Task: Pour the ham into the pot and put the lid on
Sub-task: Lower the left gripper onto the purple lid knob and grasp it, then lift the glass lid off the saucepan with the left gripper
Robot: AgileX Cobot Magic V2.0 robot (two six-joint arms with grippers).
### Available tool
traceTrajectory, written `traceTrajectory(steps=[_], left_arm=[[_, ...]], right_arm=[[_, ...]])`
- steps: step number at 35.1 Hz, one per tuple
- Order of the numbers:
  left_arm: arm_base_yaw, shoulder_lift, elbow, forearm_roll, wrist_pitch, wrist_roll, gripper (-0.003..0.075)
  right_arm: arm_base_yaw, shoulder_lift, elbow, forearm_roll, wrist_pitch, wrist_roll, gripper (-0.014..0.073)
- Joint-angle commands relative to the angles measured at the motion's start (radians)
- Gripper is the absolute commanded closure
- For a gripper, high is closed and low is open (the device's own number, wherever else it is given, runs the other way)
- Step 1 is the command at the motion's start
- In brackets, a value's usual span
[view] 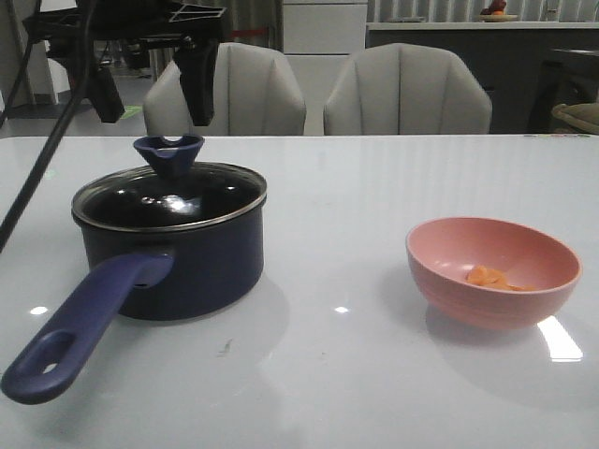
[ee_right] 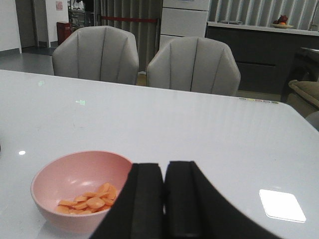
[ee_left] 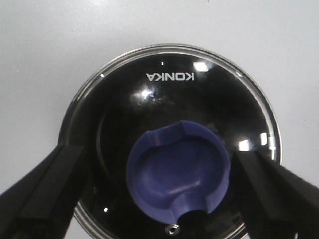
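Observation:
The dark navy pot (view: 201,267) stands at the table's left, its long purple-blue handle (view: 84,327) pointing toward the front. The glass lid (view: 168,198) rests on it, with its notched blue knob (view: 168,154) on top. My left gripper (view: 154,94) hangs open just above the knob. In the left wrist view its fingers (ee_left: 55,189) straddle the knob (ee_left: 178,172) without touching it. A pink bowl (view: 493,271) on the right holds the orange ham pieces (view: 491,278). My right gripper (ee_right: 163,172) is shut on nothing, held up and back from the bowl (ee_right: 60,174) with the ham (ee_right: 89,199).
Two grey chairs (view: 407,94) stand behind the table's far edge. A black cable (view: 37,159) runs down at the far left. White tabletop (view: 337,206) lies between pot and bowl.

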Motion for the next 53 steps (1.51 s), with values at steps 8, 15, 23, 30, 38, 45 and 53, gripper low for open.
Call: traceTrajectory(steps=[8,15,23,30,38,45,53], left_arm=[[-0.016,-0.008,-0.074,-0.026,0.004,-0.041,0.0114],[-0.016,0.013,-0.074,-0.026,0.008,-0.062,0.0114],[-0.016,0.044,-0.076,-0.026,0.032,-0.068,0.0114],[-0.016,0.053,-0.076,-0.026,0.032,-0.068,0.0138],[-0.016,0.053,-0.081,-0.026,0.037,-0.068,0.0358],[-0.016,0.053,-0.120,-0.026,0.074,-0.068,0.0442],[-0.014,0.032,-0.155,-0.006,0.091,-0.068,0.0442]], right_arm=[[-0.006,-0.019,-0.004,-0.007,-0.078,-0.008,0.0446],[-0.006,-0.019,-0.004,-0.007,-0.078,-0.008,0.0446],[-0.006,-0.019,-0.004,-0.007,-0.078,-0.008,0.0446],[-0.006,-0.019,-0.004,-0.007,-0.078,-0.008,0.0446],[-0.006,-0.019,-0.004,-0.007,-0.078,-0.008,0.0446],[-0.006,-0.019,-0.004,-0.007,-0.078,-0.008,0.0446],[-0.006,-0.019,-0.004,-0.007,-0.078,-0.008,0.0446]])
